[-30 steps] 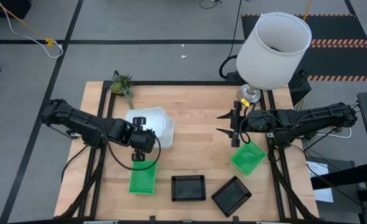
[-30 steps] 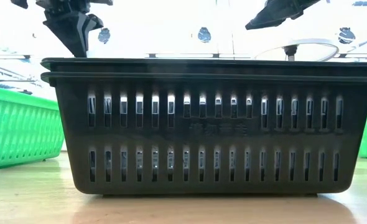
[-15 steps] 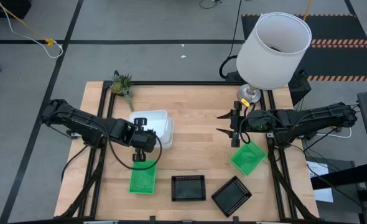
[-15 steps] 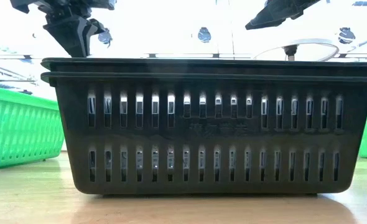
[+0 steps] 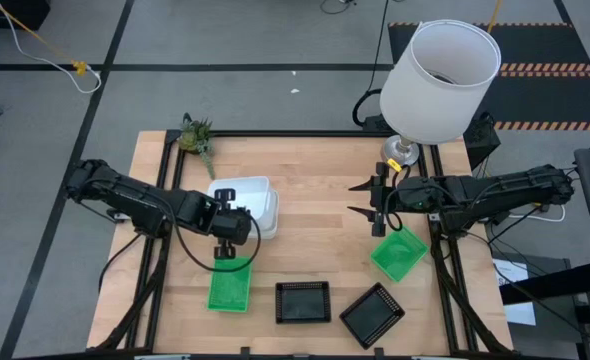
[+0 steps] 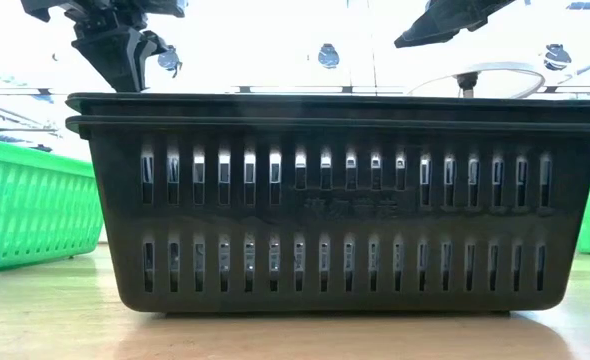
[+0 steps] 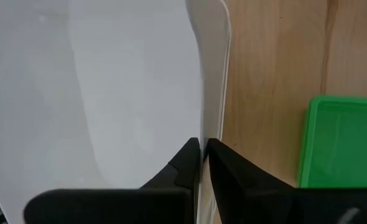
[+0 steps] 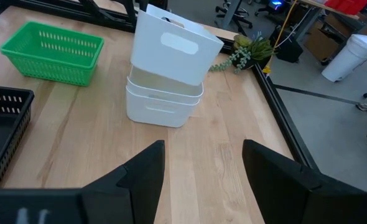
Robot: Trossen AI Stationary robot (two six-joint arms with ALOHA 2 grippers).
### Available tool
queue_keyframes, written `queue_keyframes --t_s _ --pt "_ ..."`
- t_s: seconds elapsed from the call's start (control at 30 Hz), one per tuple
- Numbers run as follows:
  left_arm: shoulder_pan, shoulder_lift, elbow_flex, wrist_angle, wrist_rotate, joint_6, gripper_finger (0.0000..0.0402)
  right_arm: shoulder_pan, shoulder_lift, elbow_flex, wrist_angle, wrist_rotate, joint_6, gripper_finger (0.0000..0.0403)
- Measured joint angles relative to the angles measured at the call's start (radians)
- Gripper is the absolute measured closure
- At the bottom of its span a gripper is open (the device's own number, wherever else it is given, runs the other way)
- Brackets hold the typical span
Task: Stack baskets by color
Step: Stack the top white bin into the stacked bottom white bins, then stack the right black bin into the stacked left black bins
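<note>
Three white baskets point(image 5: 245, 203) stand nested at the table's middle left. The top one point(image 8: 174, 46) sits tilted, its lower end inside the two below point(image 8: 162, 102). My left gripper point(image 7: 202, 152) is shut on its raised rim, at the stack's near side point(image 5: 227, 240). One green basket point(image 5: 229, 290) lies near left and another point(image 5: 398, 253) under my right gripper point(image 5: 377, 208). That gripper hangs open above the table's right half and touches nothing. Two black baskets point(image 5: 303, 301) point(image 5: 372, 313) rest on their bases by the near edge. My left gripper pinches the top white basket's side wall at its rim point(image 7: 211, 124), one finger point(image 7: 186, 165) inside the basket and one point(image 7: 227, 168) outside. The fingers slant steeply down from above. The basket stays tilted, its raised end at the fingers and its lower end inside the white stack.
A large white lampshade point(image 5: 441, 80) stands over the far right corner. A green plant sprig point(image 5: 197, 138) lies at the far left corner. Bare wood point(image 5: 320, 230) lies between the white stack and my right gripper. In the low view a black basket point(image 6: 335, 200) fills the front.
The top white basket has sunk lower into the white stack under my left gripper and shows smaller from above than a second ago. Both arms have kept their places.
</note>
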Motion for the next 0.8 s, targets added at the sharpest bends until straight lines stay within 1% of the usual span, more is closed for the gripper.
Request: queue_keyframes --t_s 0.4,0.47,0.67,0.8 --pt "0.0 0.0 0.0 0.0 -0.002 -0.021 0.0366 0.0 0.0 0.0 0.0 0.0 0.0 0.0195" --pt "0.0 0.0 0.0 0.0 -0.012 -0.031 0.0357 0.0 0.0 0.0 0.0 0.0 0.0 0.0195" --pt "0.0 0.0 0.0 0.003 -0.034 -0.052 0.0311 0.0 0.0 0.0 0.0 0.0 0.0 0.0195" --pt "0.0 0.0 0.0 0.046 -0.034 -0.05 0.0293 0.0 0.0 0.0 0.0 0.0 0.0 0.0195"
